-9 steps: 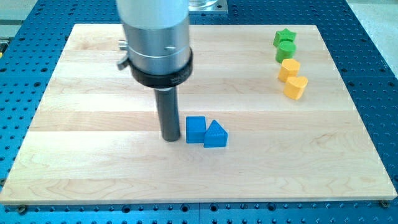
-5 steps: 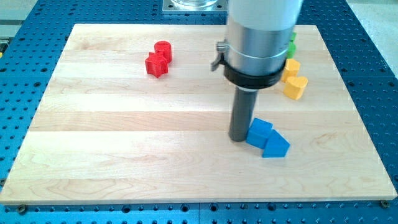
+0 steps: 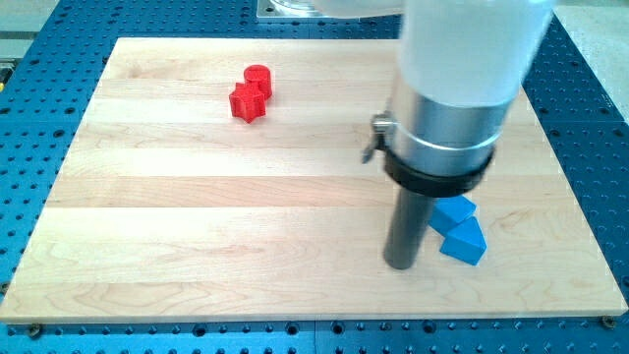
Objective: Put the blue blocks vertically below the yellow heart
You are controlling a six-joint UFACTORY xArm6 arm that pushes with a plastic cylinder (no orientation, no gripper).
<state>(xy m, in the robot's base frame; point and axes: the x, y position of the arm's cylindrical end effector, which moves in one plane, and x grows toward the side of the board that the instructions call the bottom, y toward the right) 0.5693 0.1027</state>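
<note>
A pale wooden board [image 3: 197, 216] lies on a blue, apparently perforated table [image 3: 29, 147].

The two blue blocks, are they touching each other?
Touching. The camera view shows the blue cube pressed against the blue triangle block with no board visible between them. My tip stands just to the view's left of both.

My tip [image 3: 400, 264] has swept from the board's middle toward the view's right and slightly down. The blue cube [image 3: 455, 210] and blue triangle [image 3: 464, 241] have been pushed rightward with it and turned, now sitting just right of the tip. The arm's body now hides the green and yellow blocks; the red blocks [image 3: 250, 92] have come into sight.
</note>
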